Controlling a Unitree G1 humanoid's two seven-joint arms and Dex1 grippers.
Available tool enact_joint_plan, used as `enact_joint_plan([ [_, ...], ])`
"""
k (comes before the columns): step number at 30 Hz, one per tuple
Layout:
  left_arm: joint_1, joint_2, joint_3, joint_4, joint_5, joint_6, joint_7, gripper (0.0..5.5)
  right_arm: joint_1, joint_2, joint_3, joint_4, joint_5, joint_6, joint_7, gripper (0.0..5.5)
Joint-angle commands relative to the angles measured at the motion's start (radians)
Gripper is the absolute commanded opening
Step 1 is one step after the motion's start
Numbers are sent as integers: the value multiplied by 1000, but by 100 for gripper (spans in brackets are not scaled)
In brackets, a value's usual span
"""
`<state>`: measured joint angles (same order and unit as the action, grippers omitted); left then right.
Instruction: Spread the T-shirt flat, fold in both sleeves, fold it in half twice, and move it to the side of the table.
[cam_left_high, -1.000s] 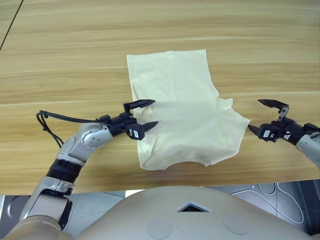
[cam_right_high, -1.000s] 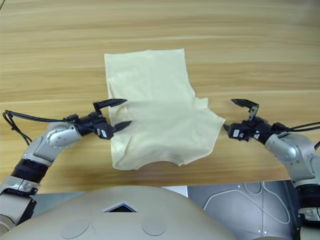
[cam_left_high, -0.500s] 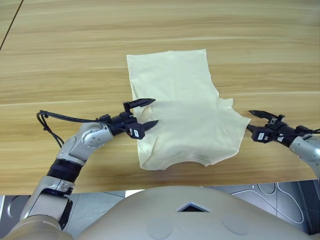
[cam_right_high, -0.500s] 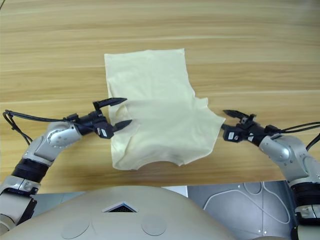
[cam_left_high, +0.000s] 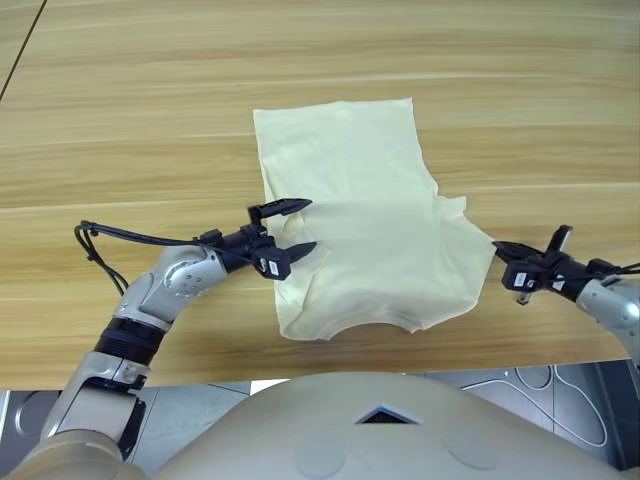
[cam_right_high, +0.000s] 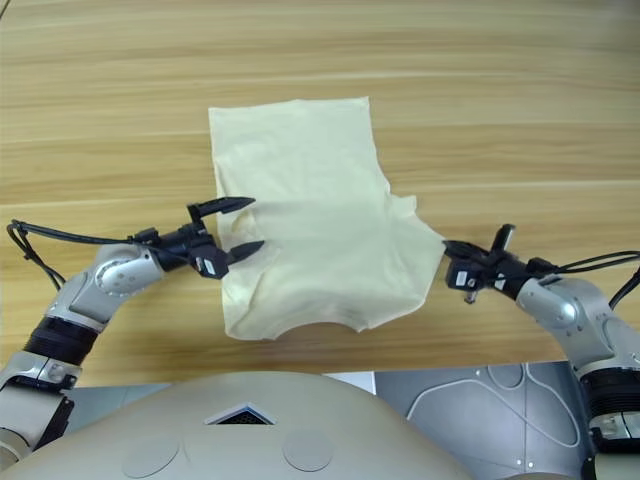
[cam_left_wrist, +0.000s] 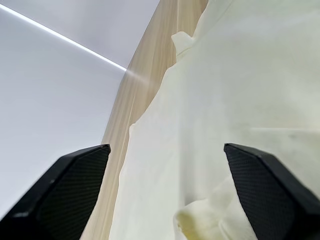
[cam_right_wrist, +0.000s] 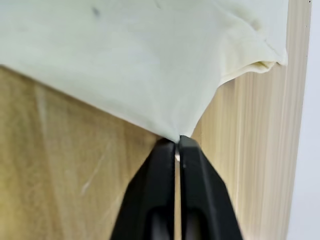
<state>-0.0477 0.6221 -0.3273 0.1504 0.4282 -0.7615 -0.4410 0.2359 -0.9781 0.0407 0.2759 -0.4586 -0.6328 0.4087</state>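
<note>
While the right jaws clamp the sleeve tip of the pale yellow fabric T-shirt (cam_left_high: 365, 215) on the wooden bench (cam_left_high: 150, 100), the left jaws gape over its other edge — best lift low, folding inward.

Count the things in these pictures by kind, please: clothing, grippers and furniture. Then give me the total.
T-shirt: 1, pale yellow, lying on the table
grippers: 2, the left gripper open over the T-shirt, the right gripper shut on a corner of the T-shirt
table: 1, wooden
Total: 4
</note>
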Motion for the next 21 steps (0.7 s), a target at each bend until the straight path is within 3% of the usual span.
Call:
enact_joint_plan([
  [1, -18, -2, -5, 14, 9, -5, 6, 426, -9, -14, 8, 8, -12, -12, -7, 1],
  [14, -22, -7, -5, 22, 11, -17, 9, 426, 93, -15, -104, -239, 126, -116, -8, 1],
  [21, -33, -11, -12, 26, 11, -17, 3, 426, 88, -15, -92, -339, 126, -116, 33, 1],
])
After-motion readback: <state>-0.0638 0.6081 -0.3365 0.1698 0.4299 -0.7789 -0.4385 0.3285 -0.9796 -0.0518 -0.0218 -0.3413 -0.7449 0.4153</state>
